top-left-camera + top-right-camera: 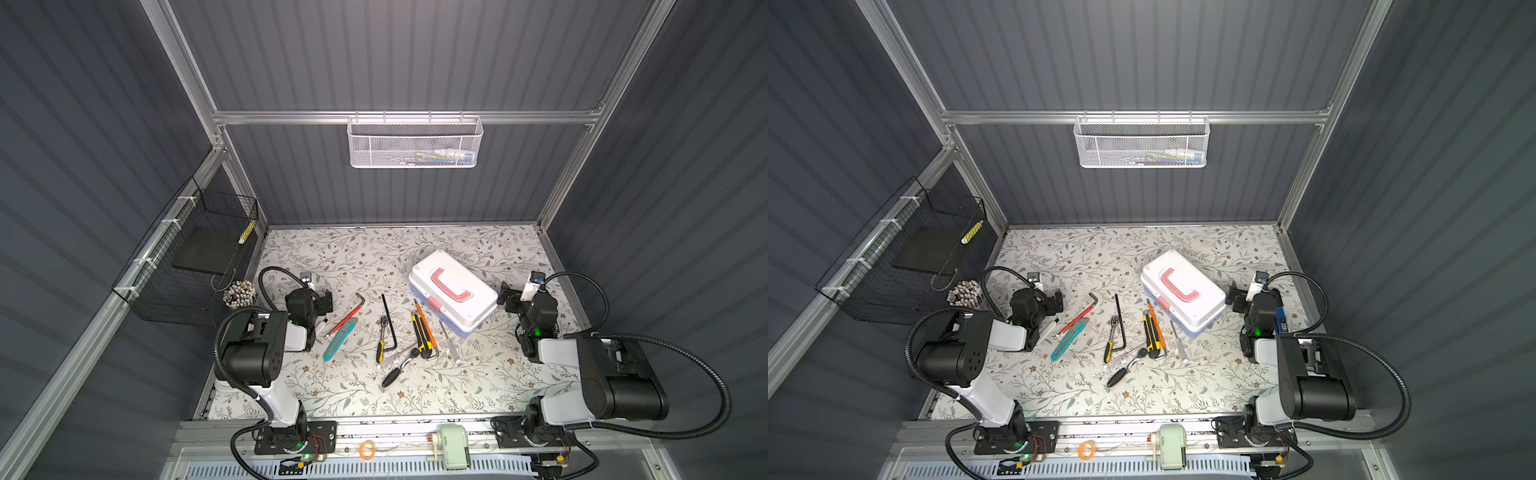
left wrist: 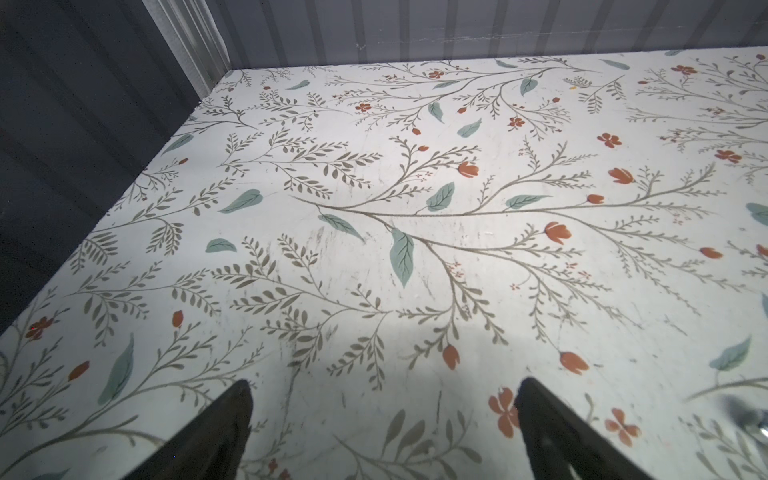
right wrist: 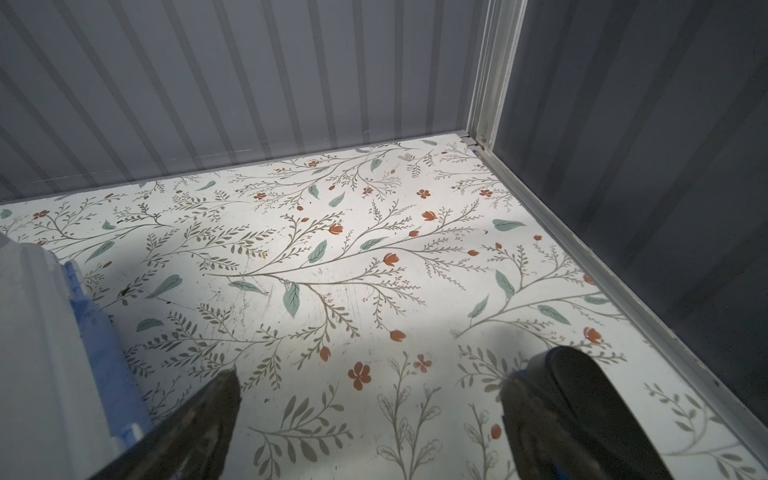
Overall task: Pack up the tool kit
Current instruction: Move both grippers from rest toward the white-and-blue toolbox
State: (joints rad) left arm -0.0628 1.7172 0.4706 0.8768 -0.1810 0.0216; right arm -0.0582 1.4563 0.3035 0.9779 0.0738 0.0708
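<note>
White-lidded and light blue at the base, your tool kit [image 1: 453, 293] sits shut on the floral table [image 1: 478, 386]. It lies right of centre and is turned at an angle. Its pink handle [image 1: 451, 284] is on top, and its pink latch [image 1: 434, 304] faces the loose tools.

Just beside the latch lies a yellow and black utility knife [image 1: 420, 332]. A clear-handled screwdriver [image 1: 449, 341] lies near the box's front corner. Further left you find a black hex key [image 1: 389, 322], a small yellow-handled ratchet [image 1: 381, 338] and a black-handled ratchet [image 1: 400, 369]. Beyond them a teal utility knife [image 1: 340, 338] and a red hex key [image 1: 347, 316] lie side by side.

Your right gripper [image 1: 506, 296] is just beside the box's right end, jaws spread wide and holding nothing. Its wrist view shows the box wall next to one finger [image 3: 208, 415]. Your left gripper [image 1: 325, 302], near the red hex key, is likewise spread and empty above bare table.
</note>
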